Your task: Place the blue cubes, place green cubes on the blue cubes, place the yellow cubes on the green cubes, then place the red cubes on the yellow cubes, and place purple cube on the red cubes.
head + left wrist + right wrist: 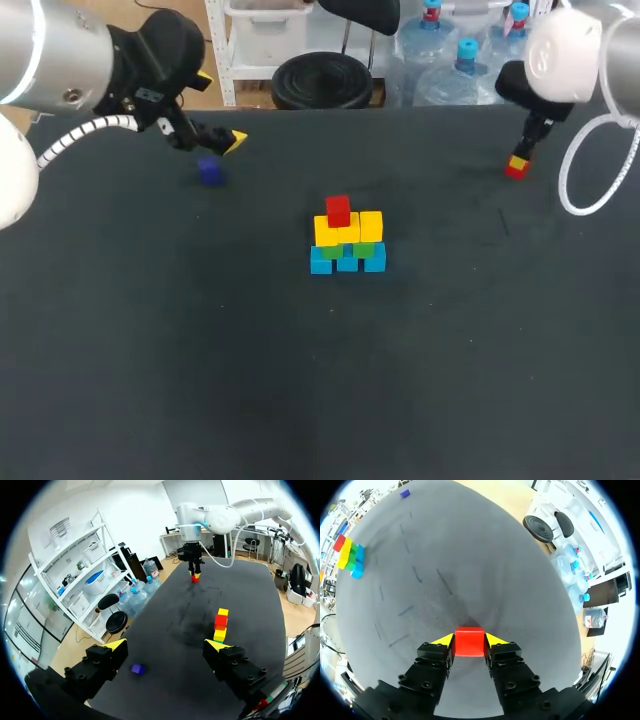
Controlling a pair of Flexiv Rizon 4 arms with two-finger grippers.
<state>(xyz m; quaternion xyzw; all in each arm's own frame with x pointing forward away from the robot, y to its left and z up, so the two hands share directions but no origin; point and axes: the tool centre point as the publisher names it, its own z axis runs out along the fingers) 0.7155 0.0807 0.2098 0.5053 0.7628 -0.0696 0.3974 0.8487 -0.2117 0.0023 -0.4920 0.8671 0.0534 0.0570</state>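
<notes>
Fingers (444,640) of right end effector (469,640) vertical, tight on red cube (469,643).

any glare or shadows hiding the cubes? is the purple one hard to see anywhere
Head view: no glare; the purple cube barely stands out from the dark table, the stack shows brightly. Left wrist view: the purple cube reads clearly, seen between the fingers of the open left hand. Right wrist view: the red cube in the right hand is evenly lit, no shadow across it.

Purple cube (210,172) is blurred; the stack (220,624) has its lower cubes hidden behind the left tool (166,645)
</notes>
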